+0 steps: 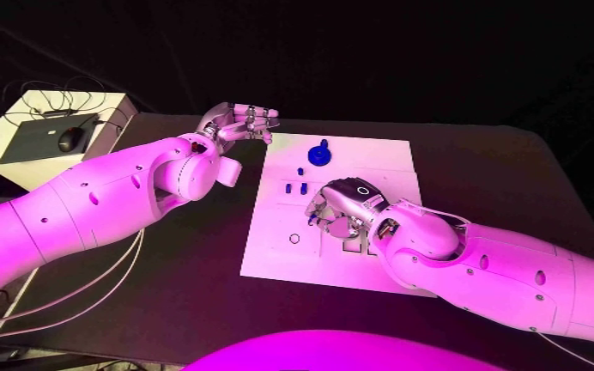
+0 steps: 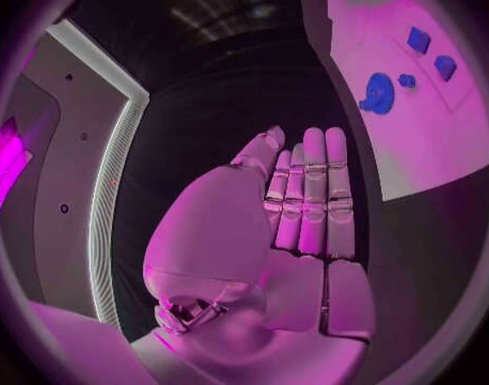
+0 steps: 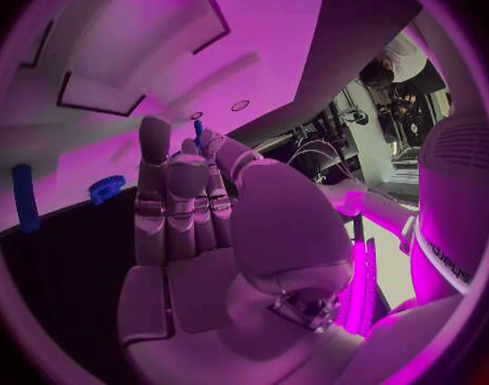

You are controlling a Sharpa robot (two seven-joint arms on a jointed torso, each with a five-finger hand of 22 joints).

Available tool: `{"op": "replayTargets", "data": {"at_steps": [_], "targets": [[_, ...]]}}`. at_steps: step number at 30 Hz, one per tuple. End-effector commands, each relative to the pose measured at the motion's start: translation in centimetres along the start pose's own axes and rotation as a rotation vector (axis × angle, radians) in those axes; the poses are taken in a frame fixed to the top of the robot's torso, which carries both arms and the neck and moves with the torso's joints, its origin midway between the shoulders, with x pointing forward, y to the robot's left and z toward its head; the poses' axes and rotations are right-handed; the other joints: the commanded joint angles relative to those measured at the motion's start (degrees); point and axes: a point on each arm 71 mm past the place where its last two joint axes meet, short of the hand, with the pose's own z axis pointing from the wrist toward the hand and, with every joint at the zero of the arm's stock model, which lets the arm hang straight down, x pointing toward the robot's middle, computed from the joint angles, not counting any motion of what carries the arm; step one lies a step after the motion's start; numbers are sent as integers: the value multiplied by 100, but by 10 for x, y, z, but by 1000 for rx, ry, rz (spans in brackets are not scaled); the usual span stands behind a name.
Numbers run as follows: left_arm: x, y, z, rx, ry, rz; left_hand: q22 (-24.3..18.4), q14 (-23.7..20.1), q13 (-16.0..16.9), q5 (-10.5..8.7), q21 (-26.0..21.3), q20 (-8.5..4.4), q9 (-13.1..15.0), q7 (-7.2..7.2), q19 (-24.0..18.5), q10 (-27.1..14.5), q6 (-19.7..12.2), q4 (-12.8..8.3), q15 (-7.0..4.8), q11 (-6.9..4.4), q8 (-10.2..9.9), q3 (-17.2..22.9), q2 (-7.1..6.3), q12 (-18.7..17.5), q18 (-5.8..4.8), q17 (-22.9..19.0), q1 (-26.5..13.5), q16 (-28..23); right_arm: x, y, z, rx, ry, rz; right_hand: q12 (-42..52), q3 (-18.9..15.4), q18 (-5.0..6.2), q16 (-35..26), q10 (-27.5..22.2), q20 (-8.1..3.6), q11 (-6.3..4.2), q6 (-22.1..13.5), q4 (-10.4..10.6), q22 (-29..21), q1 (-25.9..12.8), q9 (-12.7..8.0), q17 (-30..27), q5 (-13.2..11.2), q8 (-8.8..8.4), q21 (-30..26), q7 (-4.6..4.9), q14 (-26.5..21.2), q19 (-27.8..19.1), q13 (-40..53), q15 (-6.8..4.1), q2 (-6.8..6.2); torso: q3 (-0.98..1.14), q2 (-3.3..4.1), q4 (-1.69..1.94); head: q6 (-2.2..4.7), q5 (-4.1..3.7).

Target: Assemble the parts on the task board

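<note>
The white task board [image 1: 279,255] lies mid-table. A blue gear [image 1: 319,155] stands near its far edge, with small blue pegs [image 1: 294,187] just nearer. My right hand [image 1: 344,209] hovers over the board's middle; in the right wrist view its thumb and a finger pinch a thin blue peg [image 3: 198,130] above the board's recesses, and the gear [image 3: 108,188] and another peg [image 3: 23,198] show beyond it. My left hand [image 1: 243,122] is raised beside the board's far left corner, off the board. Its fingers [image 2: 314,192] are stretched out and hold nothing. The left wrist view shows the gear [image 2: 378,92] and blue blocks [image 2: 419,39].
A grey box [image 1: 50,139] with a mouse and cables sits at the table's far left corner. A small hexagonal outline [image 1: 294,238] marks the board's near left part. Bare black table lies left, right and in front of the board.
</note>
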Motion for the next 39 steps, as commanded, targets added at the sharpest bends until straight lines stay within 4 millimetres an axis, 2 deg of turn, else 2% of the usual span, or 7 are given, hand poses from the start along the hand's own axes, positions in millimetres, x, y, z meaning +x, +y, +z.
{"op": "replayTargets", "data": {"at_steps": [1,5,39], "targets": [[2,-2,0,15,5,-7,-7,-5,-6,12,-33,34,-3,-27,24,-53,-32,46,4,2,-13,-2,-10,21,40,-7,-41,-34,2,1,0,-4,15,-20,39,23,108,7,118,1,-87,22,-7,5,61,6,-7,8,25,-24,35,3,26,8,-36,96,1,-2,0,-14,13],[2,-2,0,14,5,-6,-7,-5,-6,12,-33,34,-3,-27,24,-53,-32,46,4,2,-13,-2,-10,21,40,-7,-41,-34,3,1,0,-4,17,-20,39,23,108,7,118,1,-87,22,-7,5,61,6,-7,8,25,-24,35,3,26,8,-36,96,1,-2,-1,-31,16],[-1,-2,-1,11,4,-4,-23,-1,-6,14,-76,37,-2,-33,50,-60,-16,97,5,0,-12,8,-2,30,40,-9,-48,-32,8,-2,1,23,65,-67,40,18,104,1,121,0,-88,23,-18,149,55,10,-17,5,26,-173,34,4,73,8,-37,102,-1,-2,2,-39,19]]}}
